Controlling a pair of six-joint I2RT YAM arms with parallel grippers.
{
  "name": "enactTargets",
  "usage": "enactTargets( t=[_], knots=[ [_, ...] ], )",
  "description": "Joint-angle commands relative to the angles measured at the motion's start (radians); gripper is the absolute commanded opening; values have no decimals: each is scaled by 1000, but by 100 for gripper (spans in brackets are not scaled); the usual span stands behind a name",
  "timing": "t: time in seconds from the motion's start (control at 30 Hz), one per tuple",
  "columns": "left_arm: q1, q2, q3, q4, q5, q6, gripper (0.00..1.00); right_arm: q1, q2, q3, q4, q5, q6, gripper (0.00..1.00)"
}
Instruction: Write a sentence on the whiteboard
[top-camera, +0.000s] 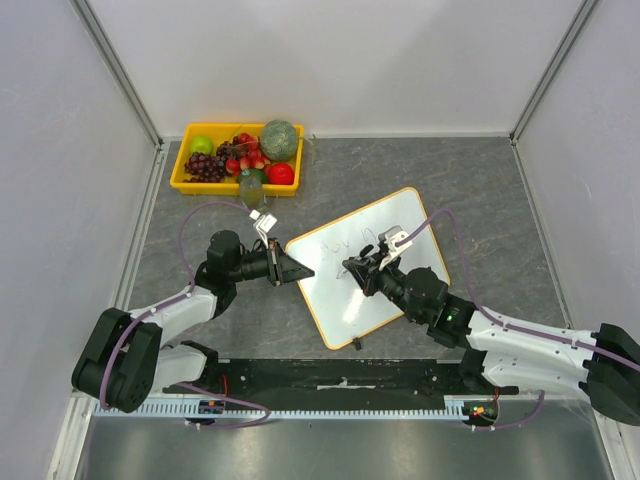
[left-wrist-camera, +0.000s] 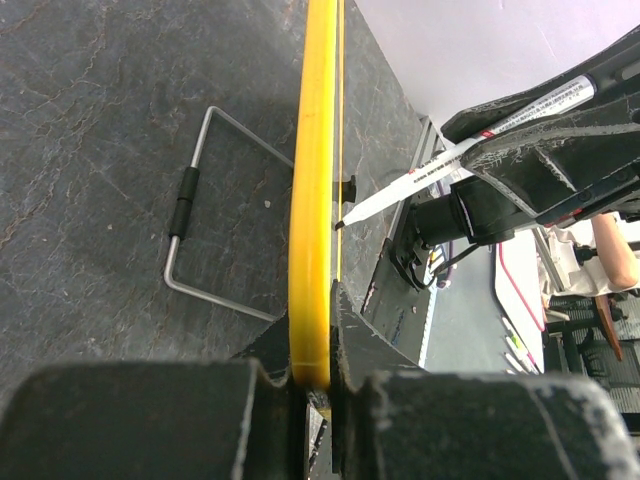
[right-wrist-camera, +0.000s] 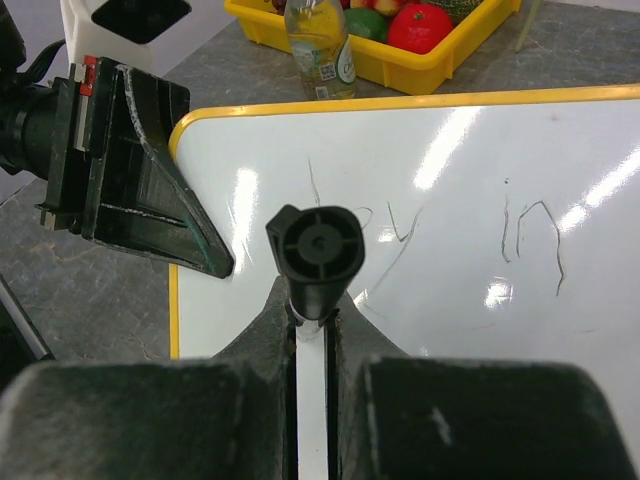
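The whiteboard (top-camera: 395, 225), white with a yellow frame, stands tilted on the table. My left gripper (top-camera: 300, 272) is shut on its yellow left edge (left-wrist-camera: 315, 200), one finger on each face. My right gripper (top-camera: 358, 272) is shut on a white marker (right-wrist-camera: 318, 250) with a black end, held over the board's lower left part. In the left wrist view the marker (left-wrist-camera: 450, 160) has its dark tip at the board's face. The sentence (right-wrist-camera: 400, 232) shows as thin dark strokes reading roughly "Joy in" across the board (right-wrist-camera: 450, 150).
A yellow tray (top-camera: 190, 183) of fruit sits at the back left, with a small bottle (top-camera: 251, 188) just in front of it. A wire stand (left-wrist-camera: 190, 200) lies on the grey table behind the board. White walls enclose the table.
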Motion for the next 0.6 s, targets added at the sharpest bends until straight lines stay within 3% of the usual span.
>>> enactTargets(
  t=[0.0,0.57],
  knots=[
    [-32,13,-47,-54,70,218,2,4,23,-35,46,59,-7,0],
    [-30,14,-47,-55,70,219,2,18,27,-70,-45,65,18,0]
  ],
)
